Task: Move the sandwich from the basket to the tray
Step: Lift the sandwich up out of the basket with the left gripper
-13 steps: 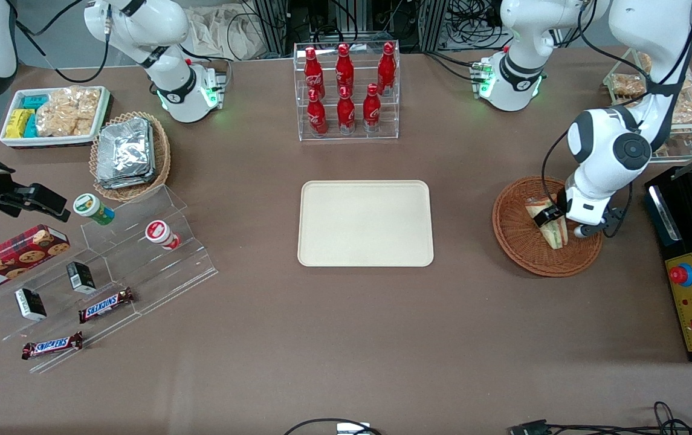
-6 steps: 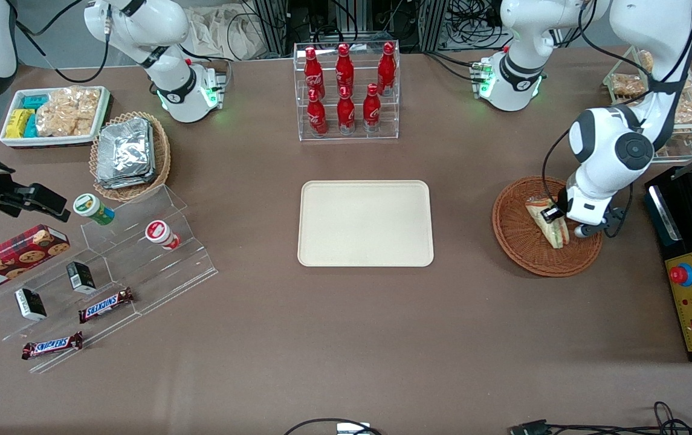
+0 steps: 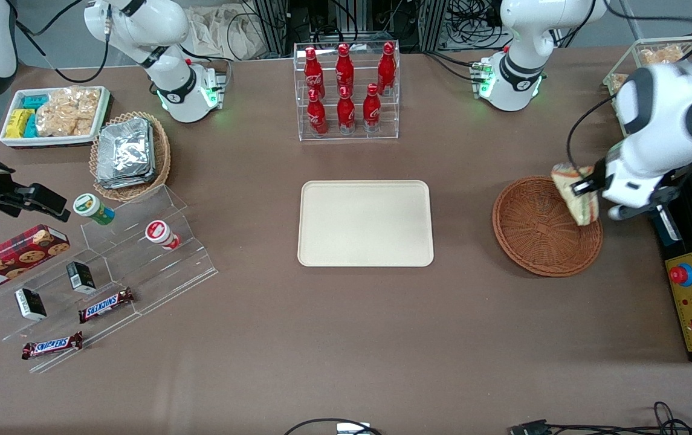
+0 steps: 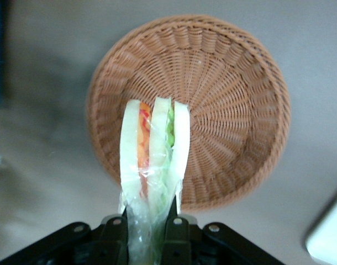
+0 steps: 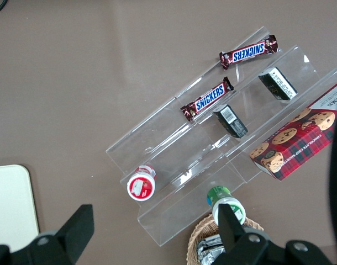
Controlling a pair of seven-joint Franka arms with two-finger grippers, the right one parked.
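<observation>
Left gripper clamps clear-wrapped triangular white-bread sandwich | raised over round reddish-brown woven wicker basket rim | flat beige plastic tray mid-table

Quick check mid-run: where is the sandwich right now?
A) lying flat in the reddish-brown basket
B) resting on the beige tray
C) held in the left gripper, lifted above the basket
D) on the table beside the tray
C. The left gripper is shut on the sandwich, which hangs clear above the basket; the basket holds nothing else, and the tray is bare.
</observation>
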